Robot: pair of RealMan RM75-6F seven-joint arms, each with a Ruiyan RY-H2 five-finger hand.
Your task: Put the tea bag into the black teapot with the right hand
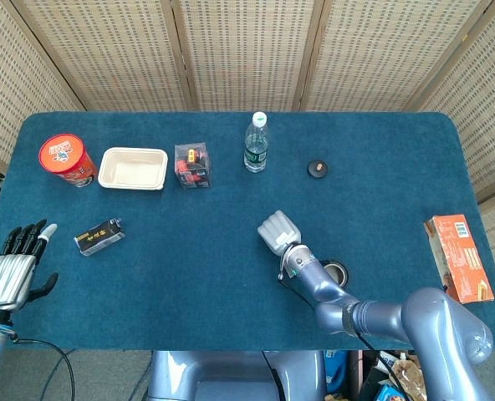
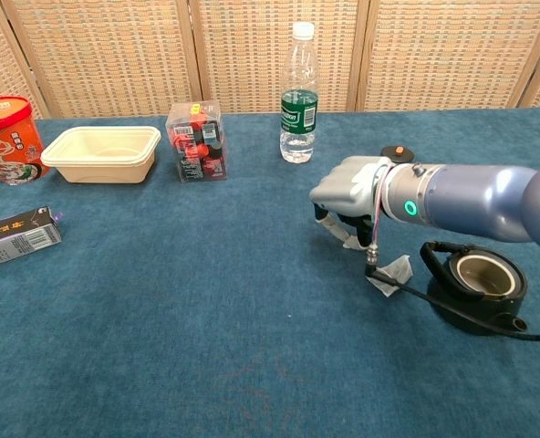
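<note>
Tea bag below curled right hand

Along the far side of the table, left to right: cup, tray, clear box, bottle, lid. Nearer, at left: small carton, with left hand over the table's left front part. Near front centre: right hand above the cloth, tea bag below it, teapot just right. At far right edge: flat box.
</note>
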